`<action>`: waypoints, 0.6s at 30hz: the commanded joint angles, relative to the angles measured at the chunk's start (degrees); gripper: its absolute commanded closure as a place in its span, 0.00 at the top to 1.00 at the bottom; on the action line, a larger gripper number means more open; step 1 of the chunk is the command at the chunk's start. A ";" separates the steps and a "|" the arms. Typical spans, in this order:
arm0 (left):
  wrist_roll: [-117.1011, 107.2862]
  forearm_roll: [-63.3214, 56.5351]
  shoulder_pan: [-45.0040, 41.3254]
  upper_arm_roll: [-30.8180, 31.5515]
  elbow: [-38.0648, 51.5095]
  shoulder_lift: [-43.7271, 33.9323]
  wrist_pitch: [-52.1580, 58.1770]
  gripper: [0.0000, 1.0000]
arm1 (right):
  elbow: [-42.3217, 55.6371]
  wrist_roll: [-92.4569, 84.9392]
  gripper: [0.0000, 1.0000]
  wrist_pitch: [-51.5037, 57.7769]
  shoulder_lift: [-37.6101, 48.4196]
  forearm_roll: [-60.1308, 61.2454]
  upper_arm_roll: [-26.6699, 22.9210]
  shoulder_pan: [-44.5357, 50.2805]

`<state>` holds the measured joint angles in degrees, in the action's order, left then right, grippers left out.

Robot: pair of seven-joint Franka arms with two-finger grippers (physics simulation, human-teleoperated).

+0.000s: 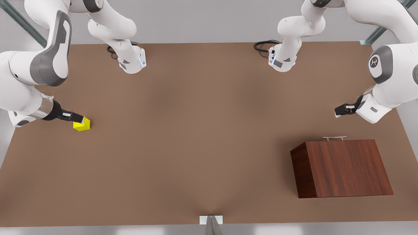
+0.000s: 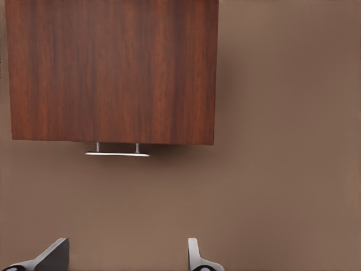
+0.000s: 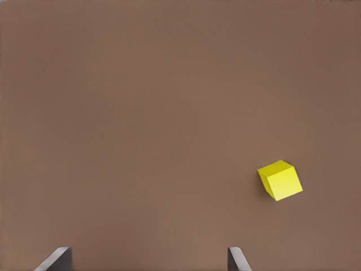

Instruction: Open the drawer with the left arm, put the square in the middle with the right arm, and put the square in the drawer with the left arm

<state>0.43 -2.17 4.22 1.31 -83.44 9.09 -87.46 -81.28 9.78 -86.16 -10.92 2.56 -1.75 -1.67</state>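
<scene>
Hovering with fingers spread, the right gripper point(image 1: 78, 117) hangs just above the square point(image 1: 82, 124) at the front view's left. The left gripper point(image 1: 339, 111), likewise spread, waits near the handle point(image 1: 334, 138) of the shut drawer point(image 2: 113, 70).
</scene>
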 commanded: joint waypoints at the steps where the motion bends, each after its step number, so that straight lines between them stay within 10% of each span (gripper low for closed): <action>1: -1.48 -0.12 0.00 -0.08 0.03 -0.12 -2.63 1.00 | 0.07 4.28 1.00 -2.70 0.02 -0.01 0.00 0.00; 5: -10.95 -0.82 0.26 -2.80 -7.61 -1.00 1.25 1.00 | 0.07 4.19 1.00 -2.35 0.11 0.07 0.00 0.09; 18: -108.18 -11.63 0.44 -5.09 -40.93 -6.45 -55.44 1.00 | 0.07 -21.20 1.00 0.37 -1.38 0.25 0.00 -0.79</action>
<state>-42.16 -9.47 5.05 -3.98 -123.53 2.64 -126.51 -81.19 5.15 -87.40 -12.29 2.83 -1.72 -2.43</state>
